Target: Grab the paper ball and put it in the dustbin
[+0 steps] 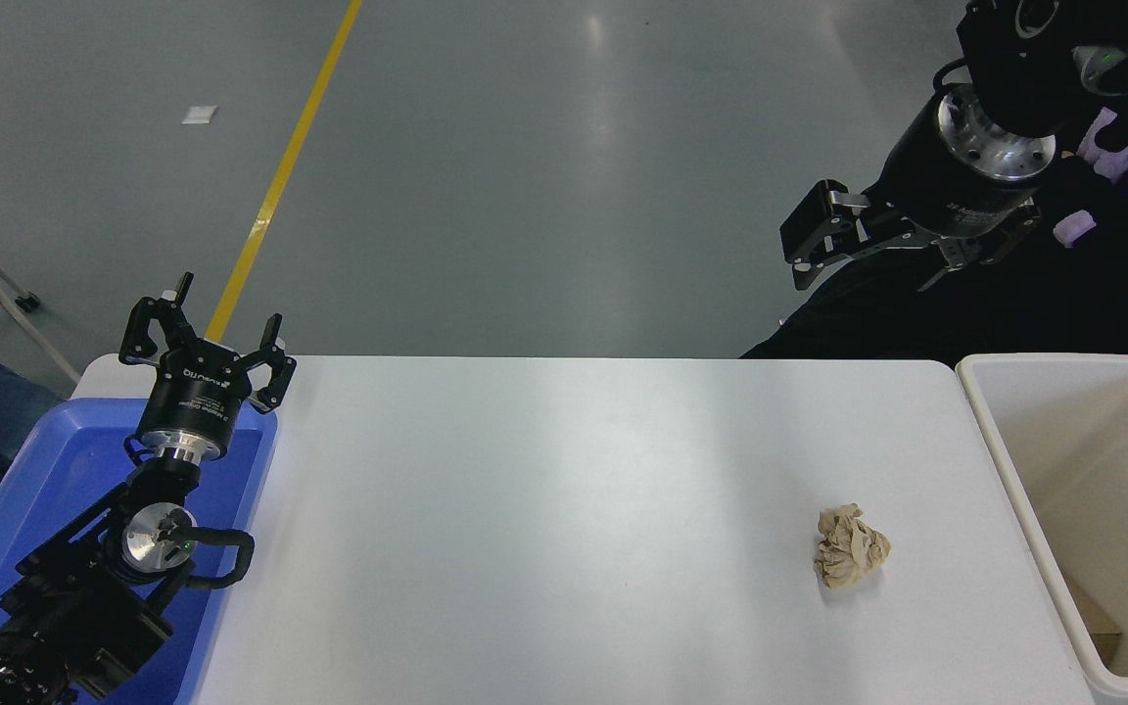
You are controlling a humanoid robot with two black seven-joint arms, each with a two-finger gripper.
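Right gripper [833,259]: upper right of the frame, raised beyond the table's far edge, fingers spread, holding nothing. Paper ball [850,546]: crumpled tan wad resting on the white table [564,509], lower right of the frame, well apart from the right gripper and near the dustbin [1014,490] at the right edge. Left gripper [207,338]: left of the frame, fingers spread, empty, positioned over the far end of the blue tray [25,490].

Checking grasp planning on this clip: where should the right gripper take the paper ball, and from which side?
From above, across its middle: the paper ball lies free on the white table, clear space all round, dustbin to its right. The right gripper hangs open beyond the far edge.
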